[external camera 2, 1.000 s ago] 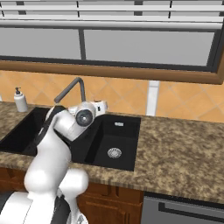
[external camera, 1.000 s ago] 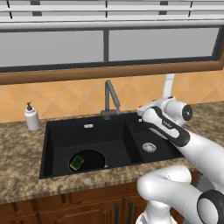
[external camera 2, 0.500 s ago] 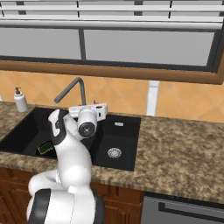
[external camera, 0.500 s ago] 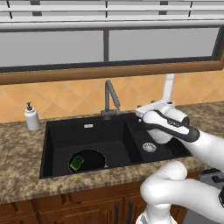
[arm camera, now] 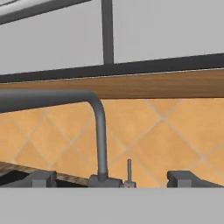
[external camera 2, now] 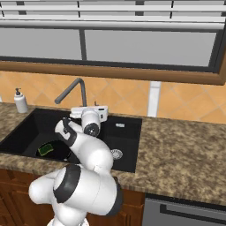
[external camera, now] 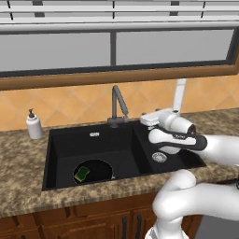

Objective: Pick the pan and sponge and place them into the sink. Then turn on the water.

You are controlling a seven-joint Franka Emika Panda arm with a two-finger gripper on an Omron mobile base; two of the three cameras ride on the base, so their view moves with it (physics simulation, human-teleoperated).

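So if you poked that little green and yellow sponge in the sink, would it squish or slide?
The small rectangular green and yellow sponge would probably squish, since it looks like a soft block. It likely weighs little for its size. It lies flat on the round black pan in the matte black sink, so it might slide but shouldn't roll.

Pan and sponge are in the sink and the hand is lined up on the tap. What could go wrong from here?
The tap's lever is a thin upright pin between the open gripper fingertips; a slightly off approach could slip past it or strike the tap neck. No water shows yet. The spout hangs over the wide basin of the sink, so the stream may miss the pan and sponge.
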